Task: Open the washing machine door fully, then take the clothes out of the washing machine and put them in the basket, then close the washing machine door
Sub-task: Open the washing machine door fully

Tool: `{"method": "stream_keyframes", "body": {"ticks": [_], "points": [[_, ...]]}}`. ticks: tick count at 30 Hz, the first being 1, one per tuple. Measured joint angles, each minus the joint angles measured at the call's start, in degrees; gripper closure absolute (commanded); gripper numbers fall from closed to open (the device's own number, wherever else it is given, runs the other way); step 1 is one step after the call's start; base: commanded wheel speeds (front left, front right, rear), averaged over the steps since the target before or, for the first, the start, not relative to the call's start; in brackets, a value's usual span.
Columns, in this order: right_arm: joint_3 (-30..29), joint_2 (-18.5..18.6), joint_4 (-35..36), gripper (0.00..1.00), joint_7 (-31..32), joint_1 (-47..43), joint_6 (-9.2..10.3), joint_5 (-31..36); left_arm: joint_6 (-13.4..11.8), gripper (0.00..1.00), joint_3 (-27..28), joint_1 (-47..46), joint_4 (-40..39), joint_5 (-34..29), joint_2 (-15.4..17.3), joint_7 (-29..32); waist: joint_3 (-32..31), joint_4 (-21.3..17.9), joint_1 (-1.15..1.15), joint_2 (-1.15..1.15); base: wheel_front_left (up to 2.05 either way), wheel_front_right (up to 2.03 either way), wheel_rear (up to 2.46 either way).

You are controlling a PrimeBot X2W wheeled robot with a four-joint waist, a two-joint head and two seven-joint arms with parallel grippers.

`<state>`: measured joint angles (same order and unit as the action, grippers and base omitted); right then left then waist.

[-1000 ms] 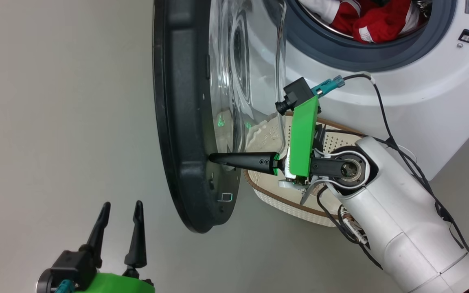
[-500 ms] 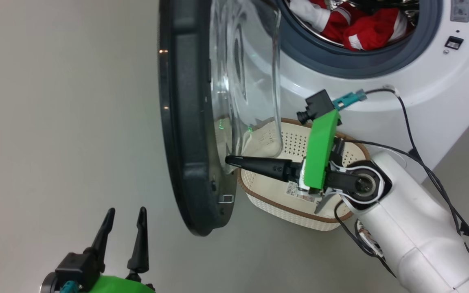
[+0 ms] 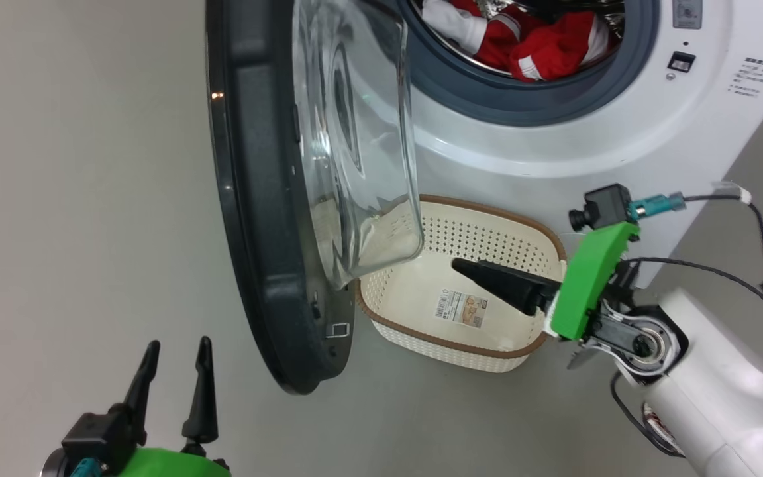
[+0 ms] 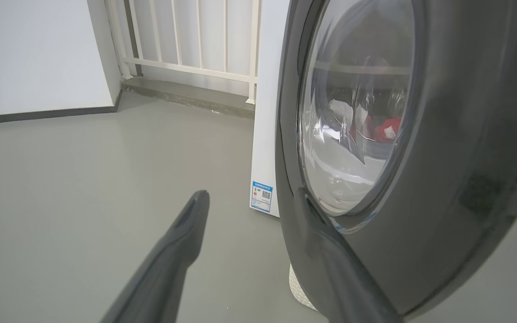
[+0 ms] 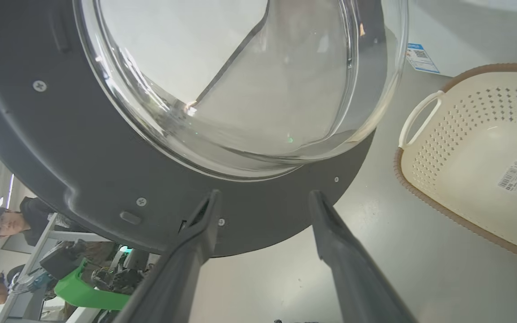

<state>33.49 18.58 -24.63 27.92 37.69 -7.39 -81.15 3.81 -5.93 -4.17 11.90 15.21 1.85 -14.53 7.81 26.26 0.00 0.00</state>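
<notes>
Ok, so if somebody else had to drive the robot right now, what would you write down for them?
Left gripper: open, empty, low beside the outer face of the washing machine door.
Right gripper: open, empty, by the basket, not touching the door.
Door: swung wide open off the washing machine.
Clothes: red and white, inside the machine.
Basket: in front of the machine, with just a sticker on its bottom.
Done: door opened, probably far enough.
Left: lift the clothes into the basket, then shut the door.
</notes>
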Motion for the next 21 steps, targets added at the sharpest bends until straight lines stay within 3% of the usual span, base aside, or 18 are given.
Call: {"method": "stream_keyframes", "body": {"ticks": [7,21], "points": [[5.0,5.3,-0.3,0.0,-10.5,-2.4,0.0,5.2,0.2,0.0,1.7,0.0,0.6,0.0,0.0,0.0,-0.5,-2.0,0.0,0.0,0.0,0.0,0.0],[16.0,9.3,-4.2,0.0,-32.9,-3.2,-0.01,12.5,0.5,0.0,2.7,0.1,1.8,-0.5,0.0,0.0,-1.7,-3.6,0.0,0.0,0.0,0.0,0.0]]}}
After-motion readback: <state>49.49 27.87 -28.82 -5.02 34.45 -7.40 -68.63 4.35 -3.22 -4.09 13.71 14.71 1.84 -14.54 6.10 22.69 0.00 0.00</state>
